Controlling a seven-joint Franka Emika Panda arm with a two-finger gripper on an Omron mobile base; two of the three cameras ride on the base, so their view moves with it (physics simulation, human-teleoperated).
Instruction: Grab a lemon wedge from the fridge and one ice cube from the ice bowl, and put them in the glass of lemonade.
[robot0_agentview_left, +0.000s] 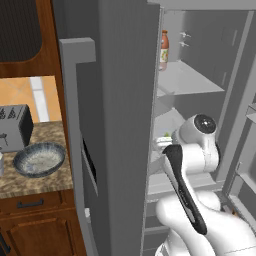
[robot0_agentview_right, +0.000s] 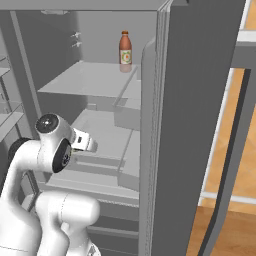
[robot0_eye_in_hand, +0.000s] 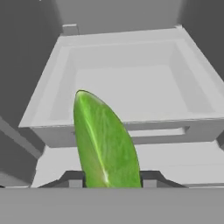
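So the arm is reaching deep into the open fridge (robot0_agentview_right: 200, 100), and in the hand view the lemon wedge (robot0_eye_in_hand: 105, 144) stands right between the jaws of the gripper (robot0_eye_in_hand: 109, 179), green-yellow, pointing up and away. I can't really tell if the jaws are pinching it yet or just bracketing it; the tips are mostly hidden behind the wedge. It sits over a fridge shelf, in front of a shallow grey bin (robot0_eye_in_hand: 127, 78). My take: get a firm squeeze across the flat sides, then lift straight up before backing out, so it doesn't snag on the shelf edge. The ice bowl (robot0_agentview_left: 39, 159) waits on the tabletop (robot0_agentview_left: 45, 137) beside the toaster (robot0_agentview_left: 14, 127).
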